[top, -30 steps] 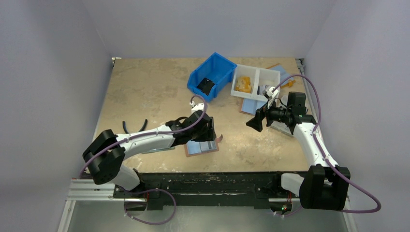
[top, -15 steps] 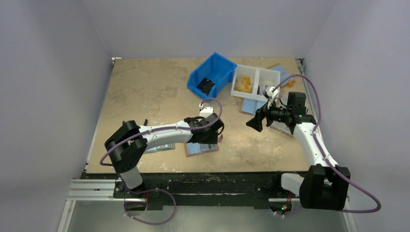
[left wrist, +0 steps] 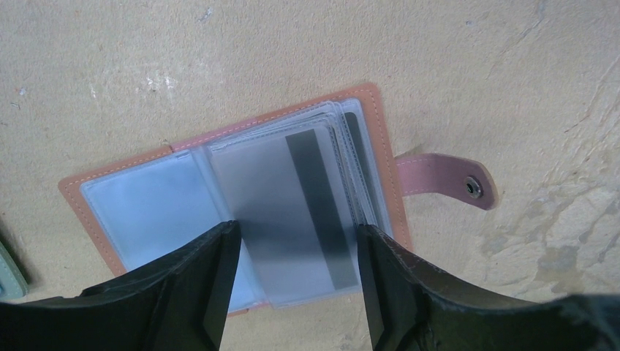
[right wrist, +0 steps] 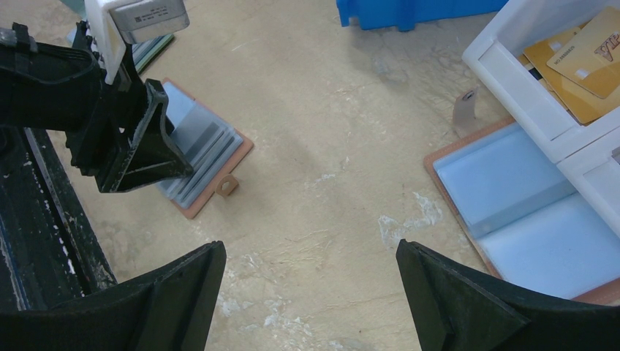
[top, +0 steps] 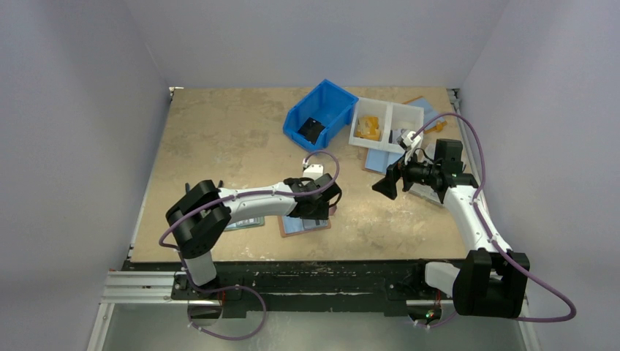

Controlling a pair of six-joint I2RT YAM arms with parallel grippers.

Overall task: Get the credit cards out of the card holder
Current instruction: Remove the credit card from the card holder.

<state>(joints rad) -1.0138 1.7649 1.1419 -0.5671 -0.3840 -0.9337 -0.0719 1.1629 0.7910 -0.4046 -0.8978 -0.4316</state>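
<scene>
The card holder point(top: 301, 226) lies open on the table near the front edge, salmon-brown with a blue lining point(left wrist: 146, 208) and its snap tab point(left wrist: 446, 179) out to one side. Frosted sleeves fan over its right half. The top credit card point(left wrist: 292, 190), with a dark stripe, sticks out past the holder's near edge. My left gripper point(left wrist: 296, 228) reaches down over it, one fingertip at each long edge of that card. My right gripper point(right wrist: 311, 248) hangs wide open and empty above bare table to the right, also seen from above point(top: 385, 184).
A blue bin point(top: 322, 113) and a white divided tray point(top: 387, 124) with gold cards point(right wrist: 577, 62) stand at the back. A larger blue-lined folder point(right wrist: 512, 197) lies by the tray. A teal item point(top: 245, 223) and black cables point(top: 205, 191) lie left of the holder.
The left arm's shoulder and elbow have swung right and forward while its gripper shifted slightly right over the holder. The right arm has not moved.
</scene>
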